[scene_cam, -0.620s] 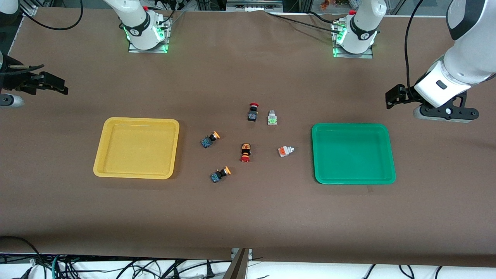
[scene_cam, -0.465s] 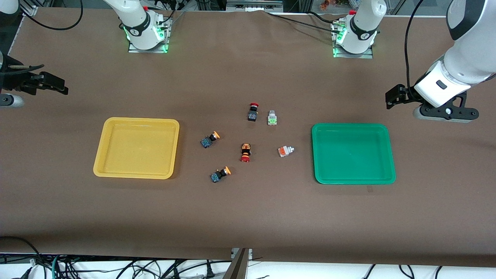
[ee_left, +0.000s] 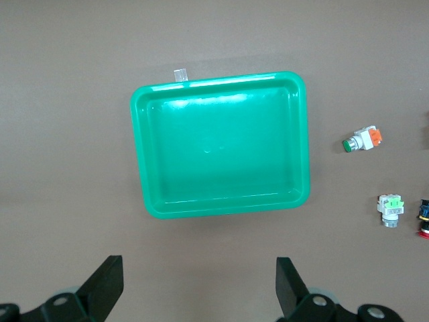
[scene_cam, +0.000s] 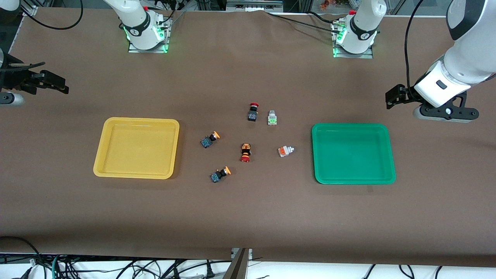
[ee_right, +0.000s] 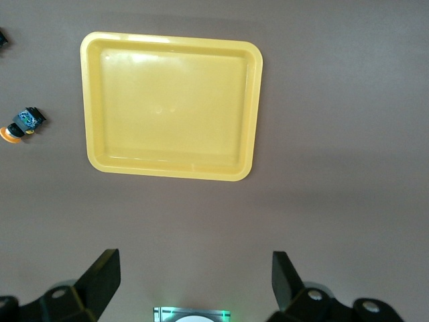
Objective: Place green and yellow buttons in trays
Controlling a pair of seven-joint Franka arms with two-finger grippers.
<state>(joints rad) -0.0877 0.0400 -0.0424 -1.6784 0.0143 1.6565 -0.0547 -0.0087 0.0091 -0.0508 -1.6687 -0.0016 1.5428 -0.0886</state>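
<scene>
Brown table (scene_cam: 248,217): yellow-capped, blue-bodied button (scene_cam: 209,139) lies sideways.

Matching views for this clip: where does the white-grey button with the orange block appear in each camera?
Front view: white-grey button with the orange block, on the table beside the green tray, toward the right arm's end from it.
Left wrist view: same button, apart from the tray's rim.
Right wrist view: not in it.
Shared landmark: the green tray.
</scene>
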